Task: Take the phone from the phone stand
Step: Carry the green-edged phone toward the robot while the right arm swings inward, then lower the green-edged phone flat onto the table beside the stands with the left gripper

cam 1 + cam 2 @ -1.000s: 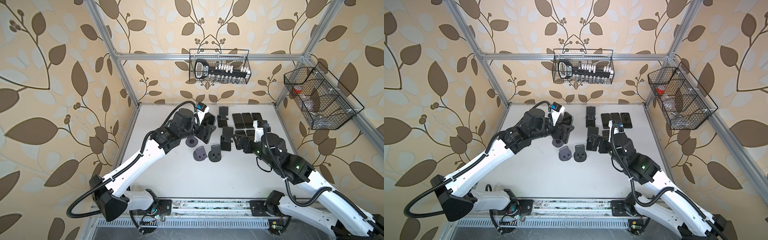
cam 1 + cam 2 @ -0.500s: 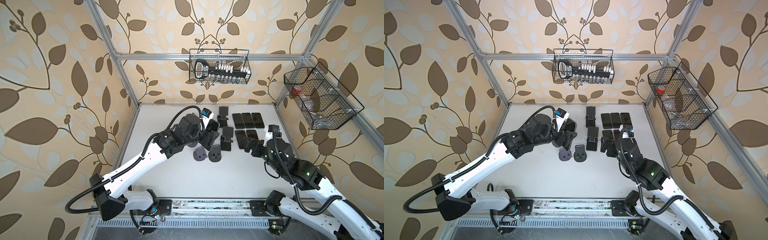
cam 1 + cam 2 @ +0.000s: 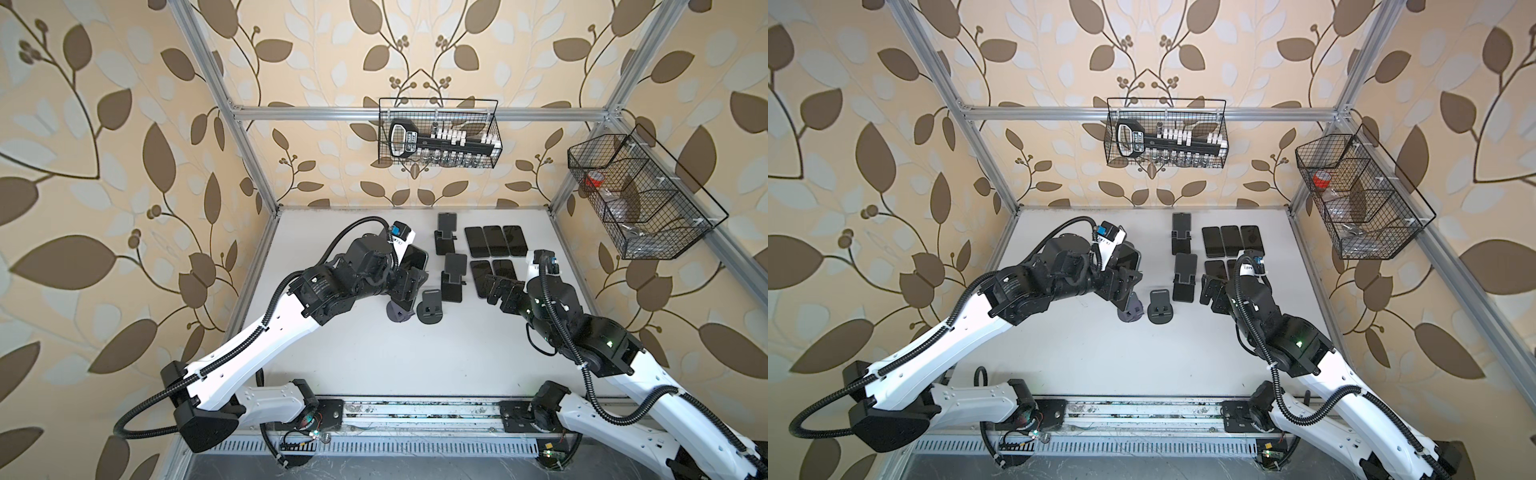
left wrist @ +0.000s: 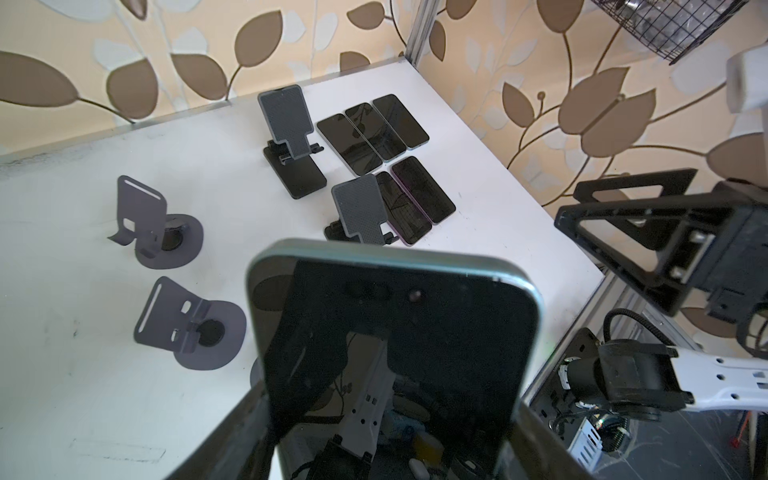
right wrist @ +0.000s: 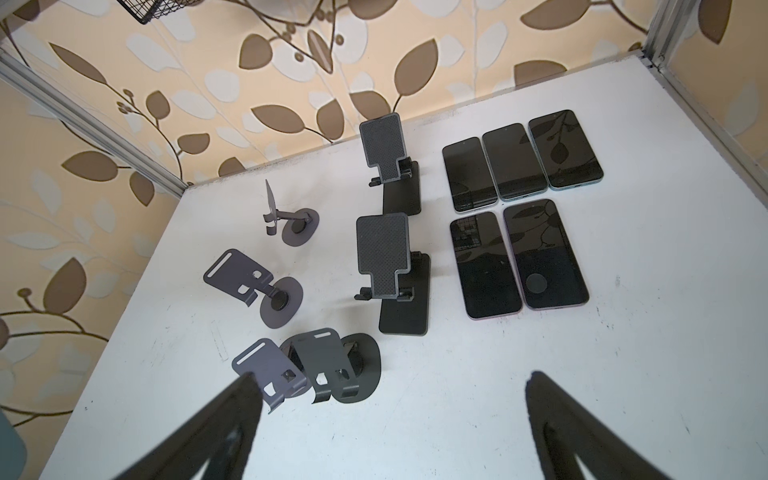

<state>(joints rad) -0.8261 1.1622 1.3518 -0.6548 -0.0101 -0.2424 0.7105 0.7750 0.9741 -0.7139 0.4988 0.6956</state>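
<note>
Phone (image 3: 417, 258) is hanging at the centre of both top views, the left gripper (image 3: 409, 286) pinching it above the white table (image 3: 374, 357), leaf wallpaper (image 3: 104, 166) surrounding all. In the left wrist view it is filling the foreground. In the right wrist view the right gripper (image 5: 392, 377) is standing spread above the table.

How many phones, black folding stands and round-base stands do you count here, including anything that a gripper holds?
Phones: 6 (5 flat on the table, 1 held phone in the left gripper)
Black folding stands: 2
Round-base stands: 4
Total: 12
</note>
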